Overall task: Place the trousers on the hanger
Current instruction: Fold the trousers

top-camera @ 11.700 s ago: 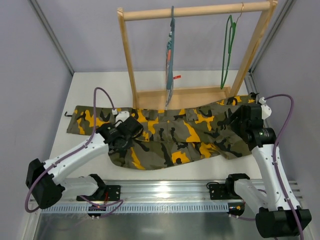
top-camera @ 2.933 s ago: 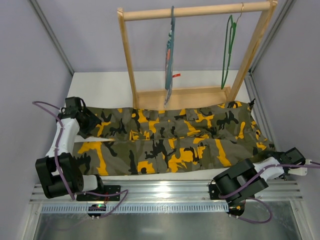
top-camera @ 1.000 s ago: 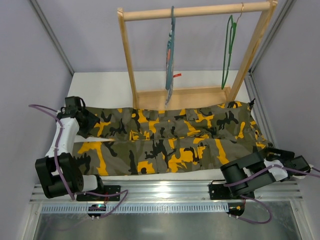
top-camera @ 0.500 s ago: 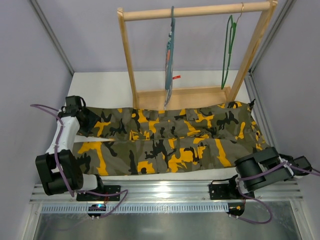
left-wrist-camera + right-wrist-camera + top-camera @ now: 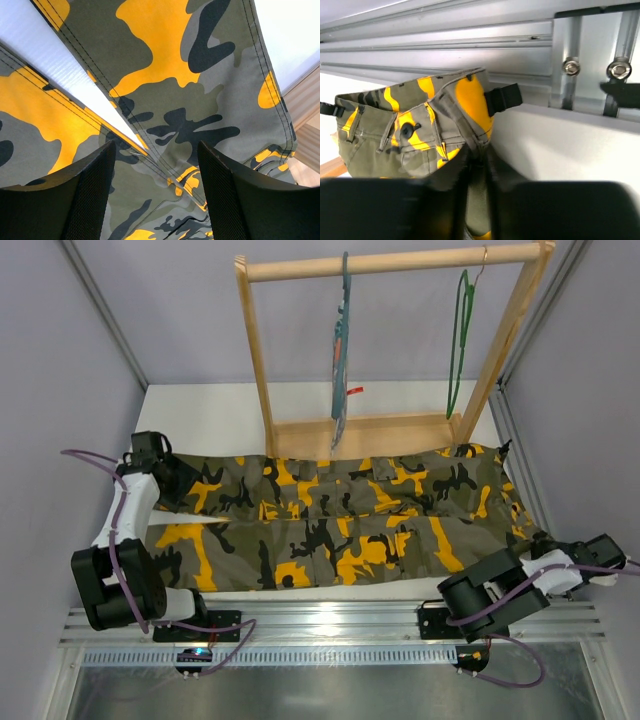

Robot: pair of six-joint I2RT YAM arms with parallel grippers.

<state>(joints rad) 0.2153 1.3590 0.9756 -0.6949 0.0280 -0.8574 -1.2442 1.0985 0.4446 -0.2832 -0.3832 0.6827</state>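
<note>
Found camouflage trousers (image 5: 340,520) spread flat across the white tabletop (image 5: 200,405), waistband to the right, leg ends to the left, with a thin wedge of bare table showing between the two legs at the left end. Logged the green wire hanger (image 5: 458,340) hung by its hook from the top bar of a wooden rack (image 5: 255,360) at the far side, close to the rack's right post, well apart from the trousers. Noted a striped cloth (image 5: 340,350) hanging near the middle of the same bar. Saw the left gripper (image 5: 155,150) over the far-left leg beside the split, jaws standing wide apart above the cloth; could not tell whether the tips touched the fabric. Saw the right gripper (image 5: 476,165) at the near right corner, fingers pinched together on the side edge of the trousers by the black side strap. Listed an aluminium rail (image 5: 320,625) along the near edge, arm bases bolted to it. Recorded plain grey walls (image 5: 60,370) on the left, far and right sides.
</note>
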